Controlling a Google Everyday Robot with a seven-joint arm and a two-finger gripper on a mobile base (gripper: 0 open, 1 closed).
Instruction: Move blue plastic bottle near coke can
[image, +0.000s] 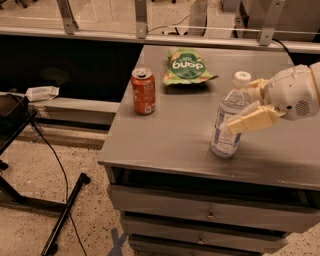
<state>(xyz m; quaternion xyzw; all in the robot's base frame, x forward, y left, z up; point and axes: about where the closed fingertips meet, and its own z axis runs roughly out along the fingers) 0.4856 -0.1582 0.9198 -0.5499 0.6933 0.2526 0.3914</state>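
Observation:
The blue plastic bottle (227, 132), clear with a white cap, stands on the grey cabinet top (170, 135) near its front right. My gripper (240, 105) reaches in from the right and is closing on the bottle. One cream finger lies in front of the bottle's body and the other sits behind its shoulder, so the bottle is between them. The coke can (143, 91), orange-red with a silver top, stands upright on the left part of the top, well apart from the bottle.
A green snack bag (187, 66) lies flat at the back middle of the top. The cabinet has drawers (207, 215) below. A black stand leg and cable (62, 210) lie on the floor to the left. A rail (150, 37) runs behind.

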